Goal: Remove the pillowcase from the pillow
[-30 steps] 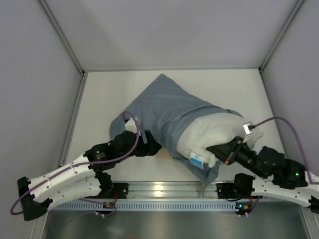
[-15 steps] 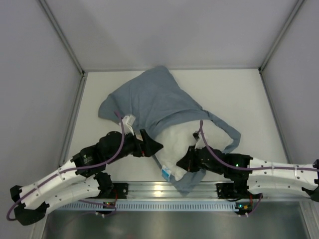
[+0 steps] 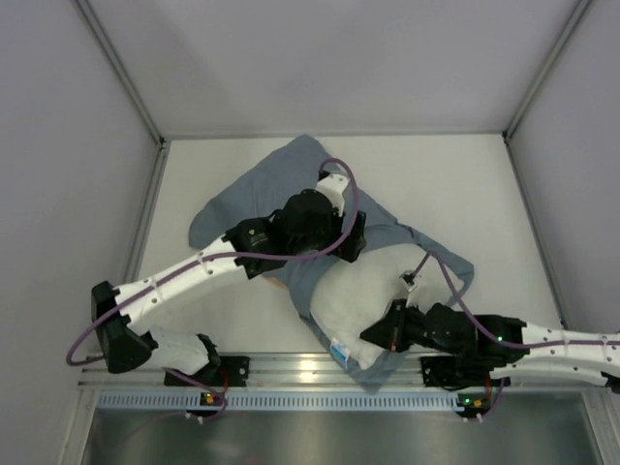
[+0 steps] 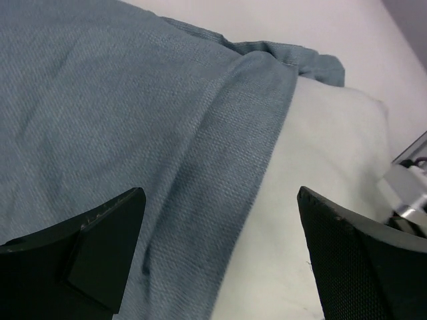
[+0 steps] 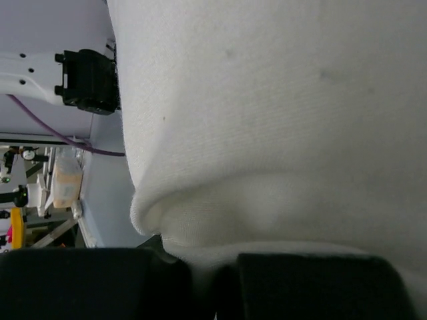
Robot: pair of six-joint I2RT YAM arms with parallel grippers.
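Note:
The blue-grey pillowcase (image 3: 252,194) lies crumpled across the middle of the table, its open end bunched toward the near right. The white pillow (image 3: 354,295) sticks out of it toward the near edge, with a small blue label (image 3: 339,351) at its end. My left gripper (image 3: 347,242) hovers open over the pillowcase's hem. In the left wrist view the hem (image 4: 253,153) and the bare pillow (image 4: 320,153) lie between the wide-apart fingers (image 4: 100,253). My right gripper (image 3: 378,337) is shut on the pillow's near end. In the right wrist view, white pillow fabric (image 5: 267,100) is pinched between the black fingers (image 5: 307,280).
Grey enclosure walls stand on the left, right and far sides. A metal rail (image 3: 310,368) with the arm bases runs along the near edge. Bare white table (image 3: 465,184) shows to the far right and along the left (image 3: 184,281).
My left arm has swung from the near left up over the pillowcase's middle, and its jaws have opened wide. The pillowcase has shifted. My right gripper keeps its grip on the pillow.

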